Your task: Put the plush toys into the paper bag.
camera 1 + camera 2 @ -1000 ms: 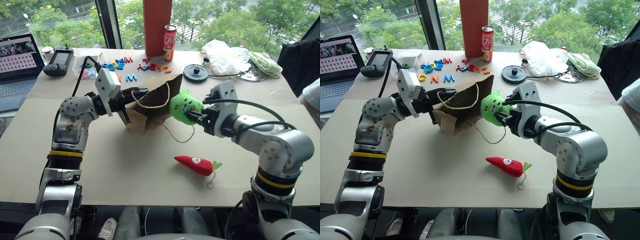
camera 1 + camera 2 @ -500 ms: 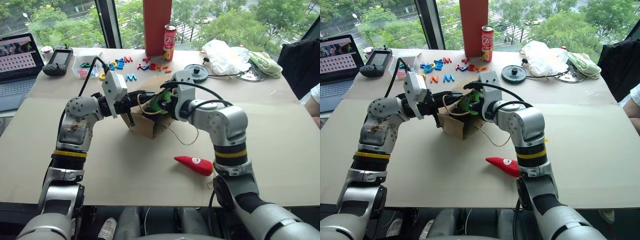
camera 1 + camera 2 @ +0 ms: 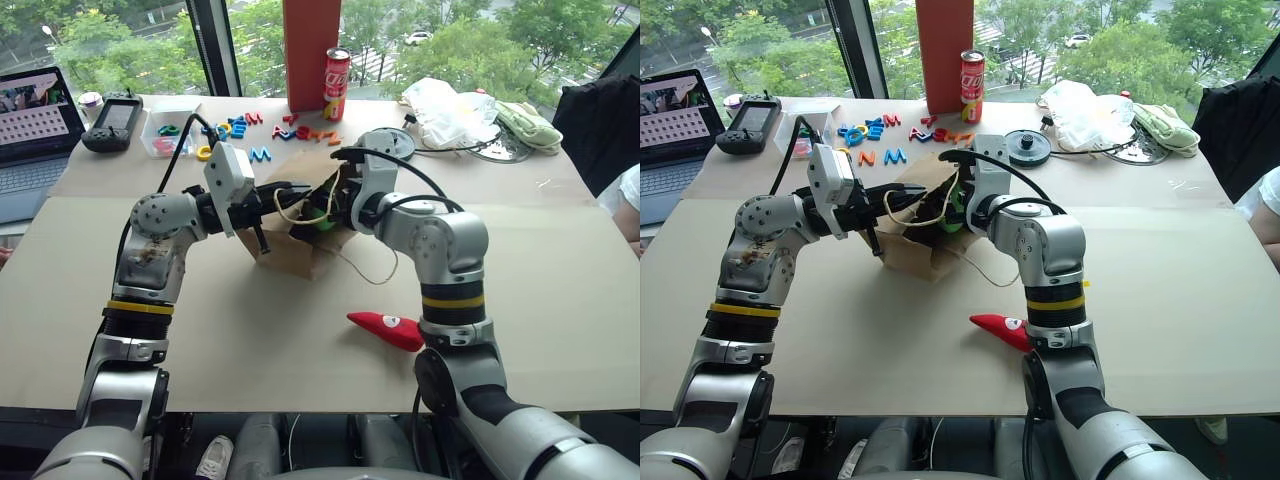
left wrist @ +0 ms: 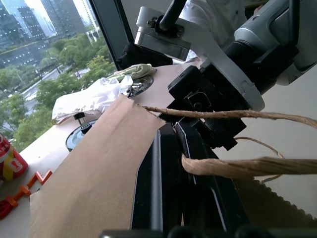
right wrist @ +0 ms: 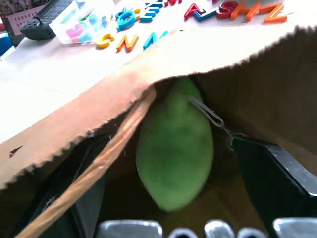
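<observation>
Left end effector (image 3: 285,196) clamped on paper bag (image 3: 300,255) rim — right end effector (image 5: 171,163) fingers apart.

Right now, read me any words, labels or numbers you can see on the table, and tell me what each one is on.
"N": a loose orange plastic letter.
"M": a loose blue plastic letter beside it.
Red can: white script, too small to read.
Laptop screen: too small to read.
Other coloured letters: jumbled, spelling no readable word.
</observation>
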